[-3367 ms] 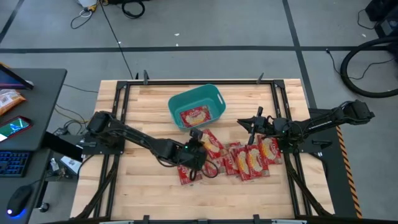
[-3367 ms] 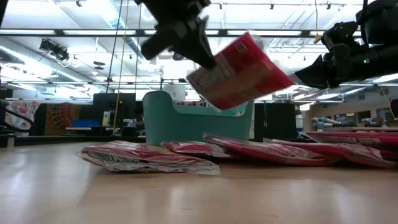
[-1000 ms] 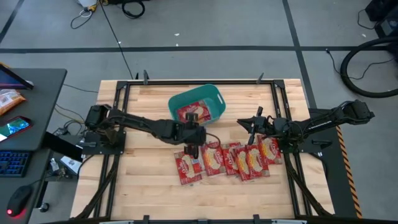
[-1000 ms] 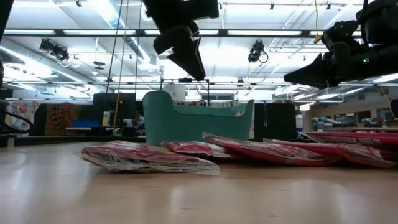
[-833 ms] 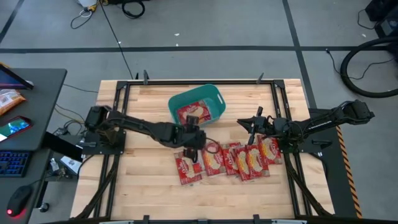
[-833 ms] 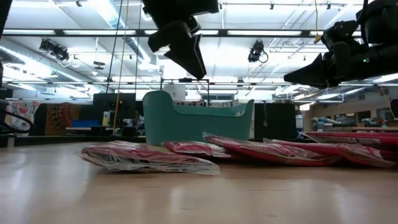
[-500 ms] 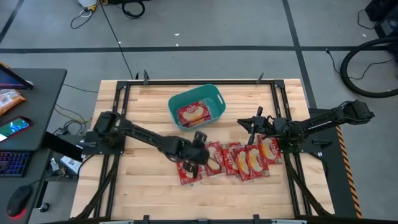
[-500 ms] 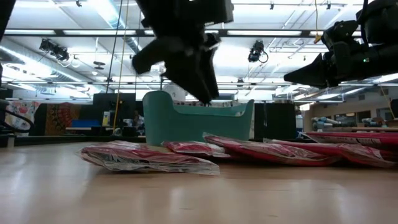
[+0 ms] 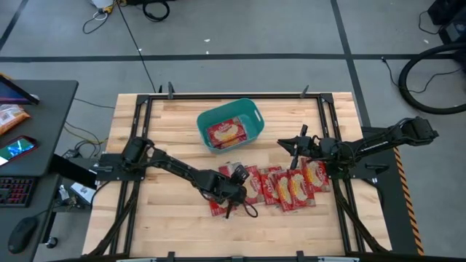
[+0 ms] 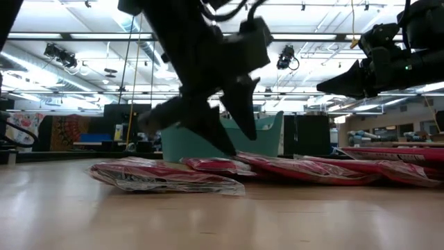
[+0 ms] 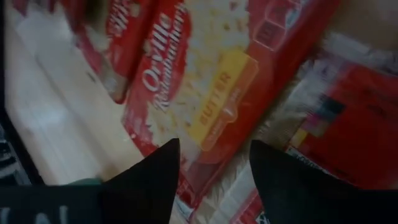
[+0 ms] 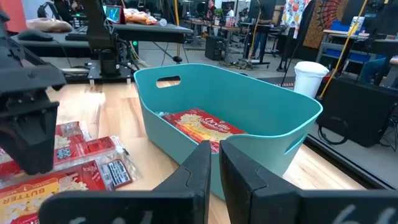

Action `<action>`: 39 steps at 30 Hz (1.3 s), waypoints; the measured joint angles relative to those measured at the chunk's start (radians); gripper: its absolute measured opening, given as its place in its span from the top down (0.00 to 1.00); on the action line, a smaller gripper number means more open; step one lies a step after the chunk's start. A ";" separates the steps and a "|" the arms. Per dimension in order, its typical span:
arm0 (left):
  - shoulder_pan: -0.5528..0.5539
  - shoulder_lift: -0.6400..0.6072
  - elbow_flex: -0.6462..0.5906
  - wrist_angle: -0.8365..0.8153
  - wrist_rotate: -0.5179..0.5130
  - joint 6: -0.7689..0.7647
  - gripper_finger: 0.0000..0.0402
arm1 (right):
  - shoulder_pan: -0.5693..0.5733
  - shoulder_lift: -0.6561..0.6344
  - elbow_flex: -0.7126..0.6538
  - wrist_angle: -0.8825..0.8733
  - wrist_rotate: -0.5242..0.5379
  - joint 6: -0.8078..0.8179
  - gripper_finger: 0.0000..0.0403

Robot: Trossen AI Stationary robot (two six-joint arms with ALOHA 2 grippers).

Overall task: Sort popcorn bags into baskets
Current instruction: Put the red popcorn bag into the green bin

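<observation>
1. High view: teal tub (image 9: 230,125) on the far middle of the wooden table (image 9: 167,218), rounded, with a handle cutout in its rim; two red bags (image 9: 226,133) with cream-yellow panels lying flat inside. Row of red bags (image 9: 280,188) on the table nearer than the tub, overlapping side by side, each with the same pale printing. Left gripper (image 9: 231,195) low over the left end of that row, above a bag there (image 9: 218,204); fingers apart, nothing held. Right gripper (image 9: 291,146) hovering right of the tub, past the far edge of the row's right end.

2. Low view: tub (image 10: 263,139) behind the bags, partly hidden by the left gripper (image 10: 223,137). Flat red bags (image 10: 166,176) in crinkled clear-edged wrap, lying in a line across the table. Two dark fingers (image 10: 239,111) pointing down, spread, tips just above the bags. Right gripper (image 10: 333,86) up high, well clear of everything.

3. Left wrist view: close on a bag (image 11: 205,93), red, with cream script and a yellow "BUTTER" band; another bag (image 11: 348,130) beside it, back side up with small print. Both fingers (image 11: 152,180) spread wide over the bag, gripping nothing.

4. Right wrist view: tub (image 12: 236,118) ahead, glossy teal, with red bags (image 12: 202,127) inside against the near wall. More bags (image 12: 81,152) on the table beside it. Fingers (image 12: 200,165) nearly together, a thin slit between, nothing in them.
</observation>
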 joint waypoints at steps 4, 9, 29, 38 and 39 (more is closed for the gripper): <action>0.006 0.025 0.000 0.035 -0.004 0.034 0.47 | 0.000 0.000 0.000 0.000 0.000 0.000 0.90; 0.007 0.031 0.000 0.060 0.001 0.035 0.50 | 0.000 0.000 0.000 0.000 0.000 0.000 0.90; 0.015 0.068 0.000 0.098 0.068 -0.041 0.98 | 0.000 0.000 0.000 0.000 0.000 0.000 0.90; 0.009 -0.073 -0.002 -0.008 0.048 -0.138 0.99 | 0.000 0.000 0.000 0.003 0.000 0.000 0.90; 0.009 -0.091 -0.002 -0.022 0.041 -0.149 0.99 | 0.000 0.000 0.000 0.002 0.000 0.000 0.90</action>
